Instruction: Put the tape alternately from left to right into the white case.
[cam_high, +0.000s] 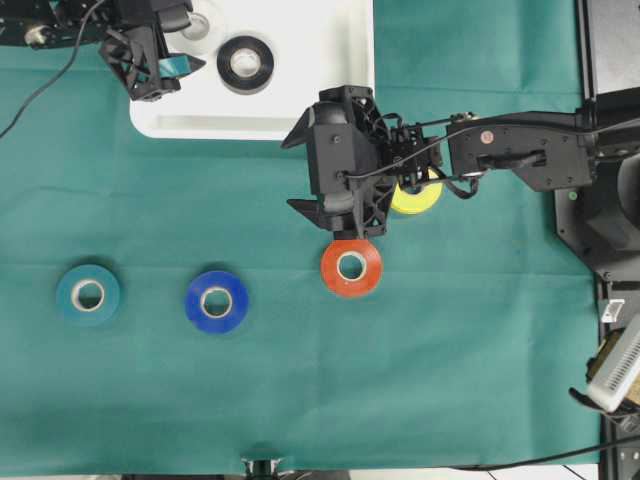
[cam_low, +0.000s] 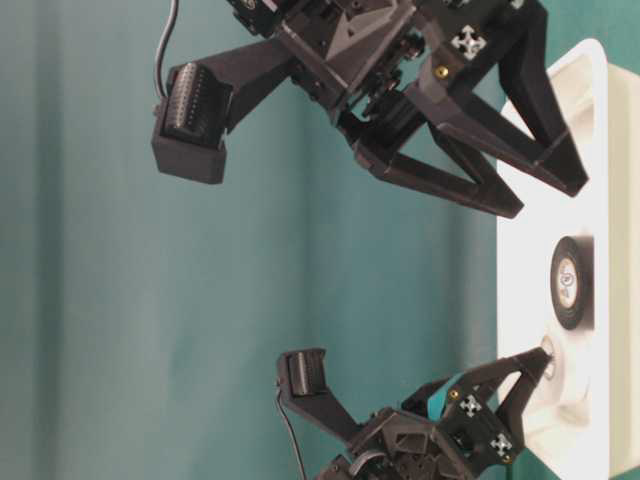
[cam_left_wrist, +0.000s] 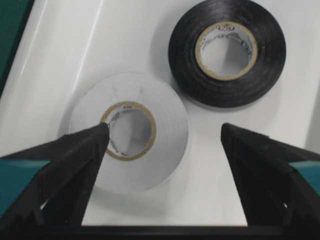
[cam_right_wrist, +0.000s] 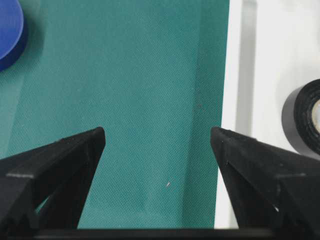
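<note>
At the far left of the green worktop (cam_high: 300, 400) the left hand (cam_left_wrist: 165, 137) hangs over the corner of the white case (cam_high: 330, 110), spread wide and holding nothing. The white roll (cam_left_wrist: 129, 131) lies flat on the case floor right under it, the left finger's tip (cam_left_wrist: 97, 137) over the edge of the roll's pale core, the right finger standing clear of it on the bare floor. Just beyond that hand's tips, a little to its right, the black roll (cam_left_wrist: 227, 52) also lies flat in the case, close beside the white one but not touching it.

Out on the cloth, well away from either hand, sits the teal roll (cam_high: 88, 294), then the blue roll (cam_high: 216, 301) next along.

The right hand (cam_high: 305, 172) hovers over the cloth by the case's near edge, also wide open and empty, with bare cloth between its fingers. The red roll (cam_high: 351, 267) lies on the cloth just beside its body, and the yellow roll (cam_high: 418, 198) peeks out from under its wrist, mostly hidden.
</note>
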